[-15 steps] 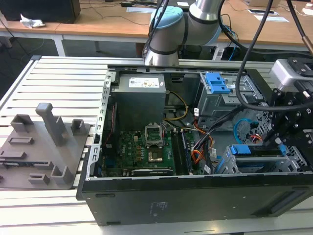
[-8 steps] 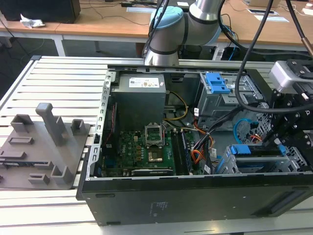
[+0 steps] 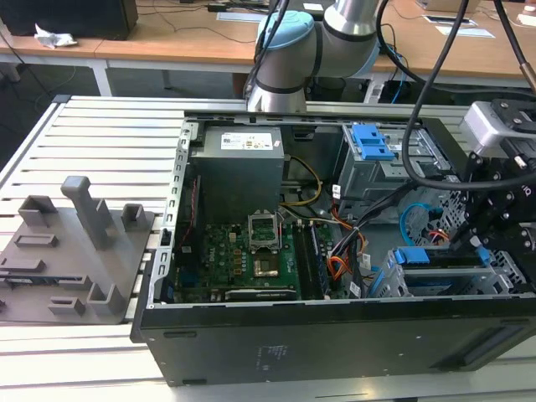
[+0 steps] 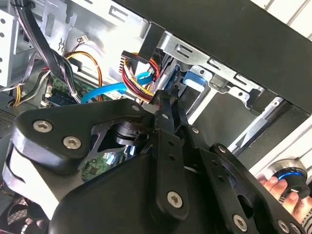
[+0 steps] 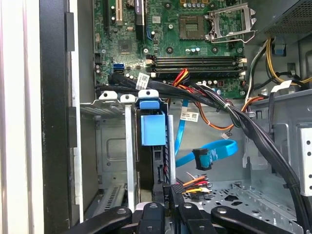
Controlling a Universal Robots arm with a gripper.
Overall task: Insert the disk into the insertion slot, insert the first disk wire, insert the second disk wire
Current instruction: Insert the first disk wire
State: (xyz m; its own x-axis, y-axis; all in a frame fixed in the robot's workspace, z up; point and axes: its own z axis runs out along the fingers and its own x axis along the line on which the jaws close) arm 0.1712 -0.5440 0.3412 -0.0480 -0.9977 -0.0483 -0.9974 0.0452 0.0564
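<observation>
One disk (image 5: 152,129) stands on edge in slot (image 5: 109,146), long axis running straight away from pincer (image 5: 166,197) toward motherboard (image 5: 195,29); its near end is just ahead of the tips. Pincer looks pressed together on a black plug (image 5: 174,187) w/ coloured wires. Tight room: cable bundle (image 5: 243,122) alongside. Case (image 3: 335,335) lies on slatted surface (image 3: 84,134).

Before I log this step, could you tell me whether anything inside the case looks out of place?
The blue data cable curls loose above the case floor, its black plug hanging free, apart from the disk beside it. Otherwise nothing looks spilled or damaged.
</observation>
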